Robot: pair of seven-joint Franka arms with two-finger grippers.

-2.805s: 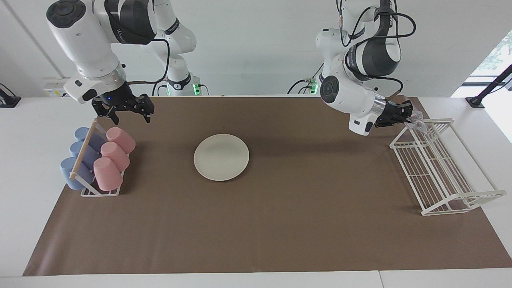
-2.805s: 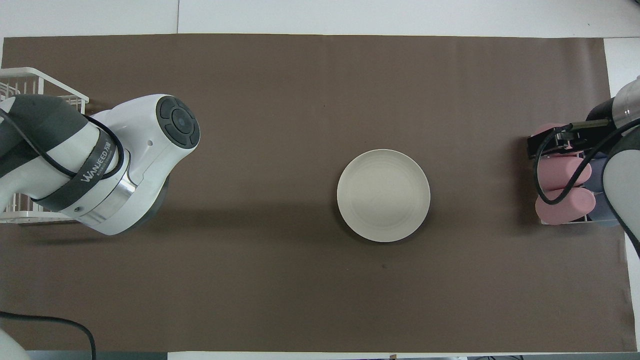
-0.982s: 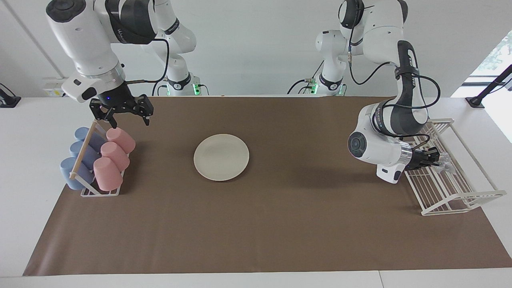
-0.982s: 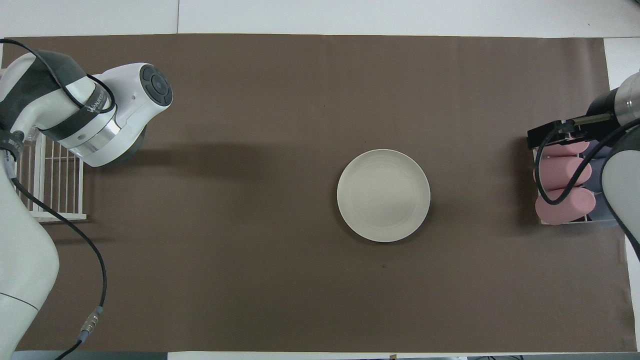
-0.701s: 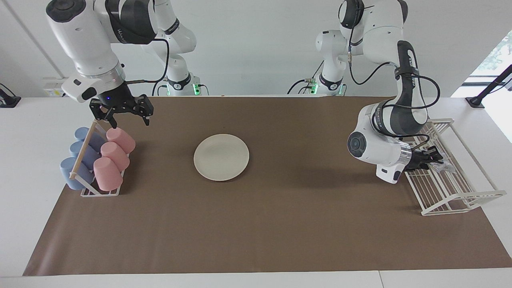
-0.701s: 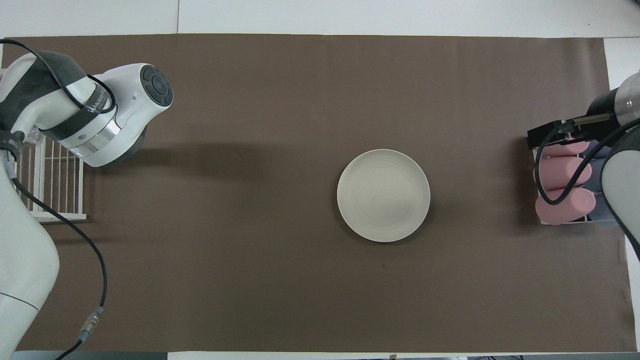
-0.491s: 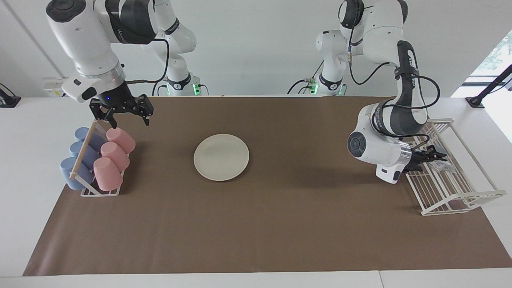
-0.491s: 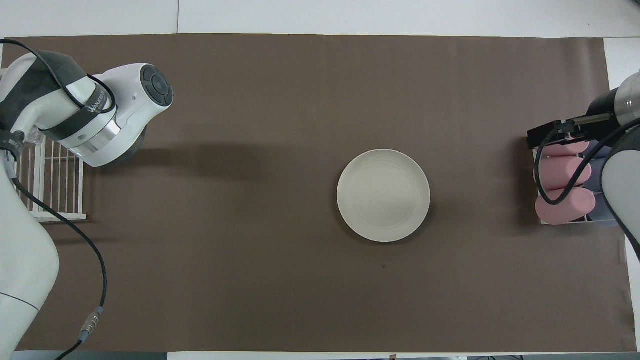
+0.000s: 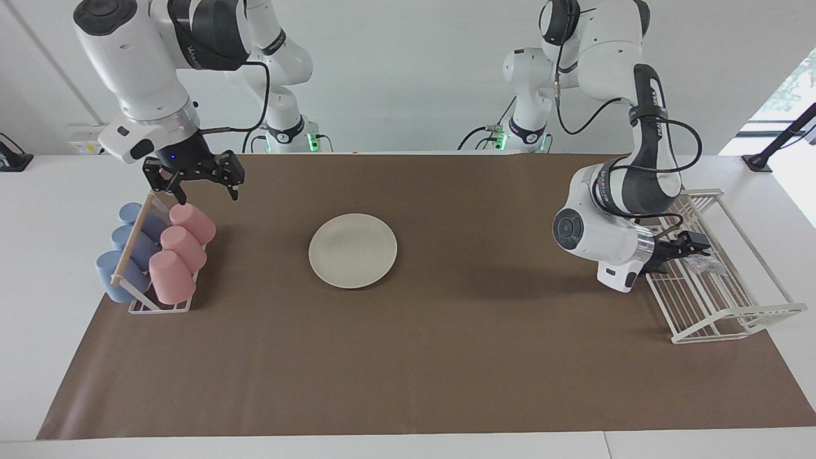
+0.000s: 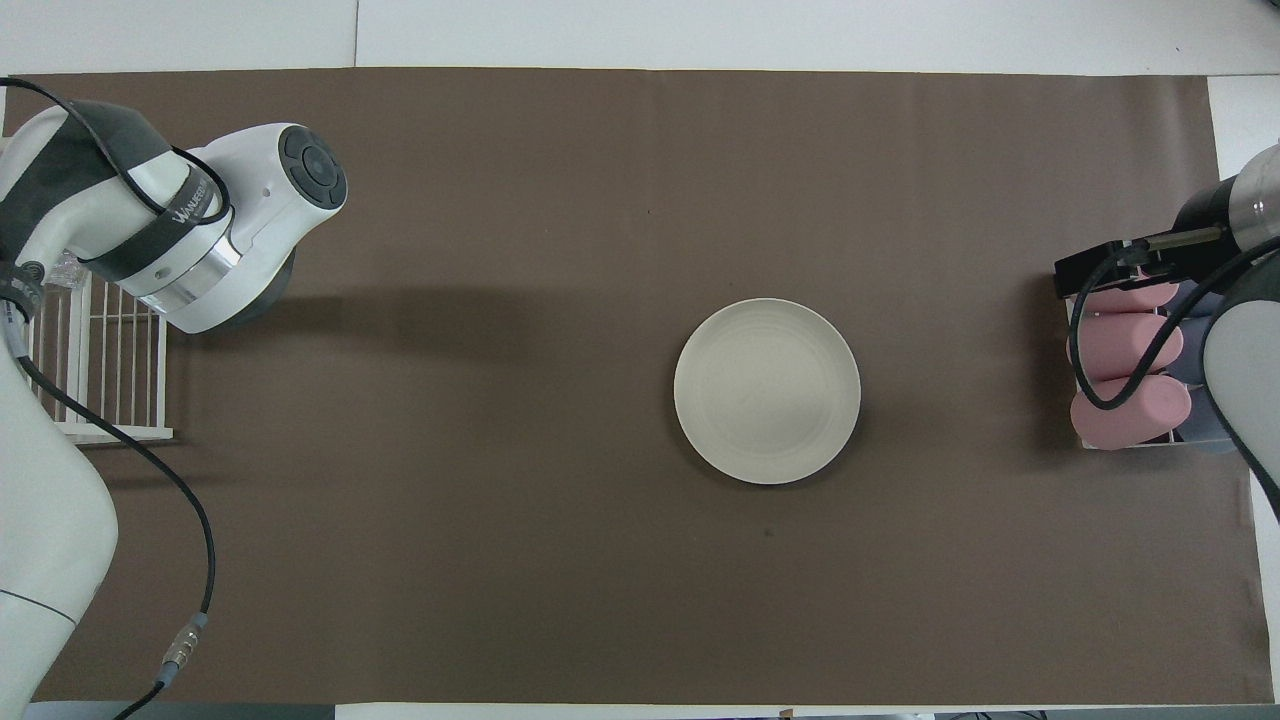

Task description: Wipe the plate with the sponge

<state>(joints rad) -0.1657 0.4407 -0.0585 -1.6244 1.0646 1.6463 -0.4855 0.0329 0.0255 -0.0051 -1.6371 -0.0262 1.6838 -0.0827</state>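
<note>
Facing view: plate (image 9: 352, 250) lies flat on the brown mat (image 9: 421, 357), near the middle of the desk (image 9: 38, 210), a bit toward the right arm's end. Wide bare mat all round it and along the edge farthest from the robots. Cup rack (image 9: 153, 268) with pink cups (image 9: 178, 248) and blue cups (image 9: 124, 255) sits at the right arm's end, right at the mat edge. White wire rack (image 9: 714, 268) sits at the left arm's end, also at the mat edge. Sponge (image 9: 700, 264) rests inside the wire rack. Left gripper (image 9: 687, 247) is low at the rack's wall, just beside the sponge, fingers apart, nothing clamped; the arm is bent down with the wrist turned sideways toward the rack. Right gripper (image 9: 203, 185) hangs over the end of the cup rack nearest the robots, pointing down, fingers spread, empty; that arm waits.

Overhead view: plate (image 10: 767, 391) is well apart from both racks, open mat (image 10: 500, 560) between. Left arm's wrist covers the wire rack (image 10: 100, 380) corner; its gripper is hidden, and only a sliver of the sponge (image 10: 62, 270) shows at the arm's edge. Right gripper (image 10: 1105, 272) is over the pink cups (image 10: 1125, 380).
</note>
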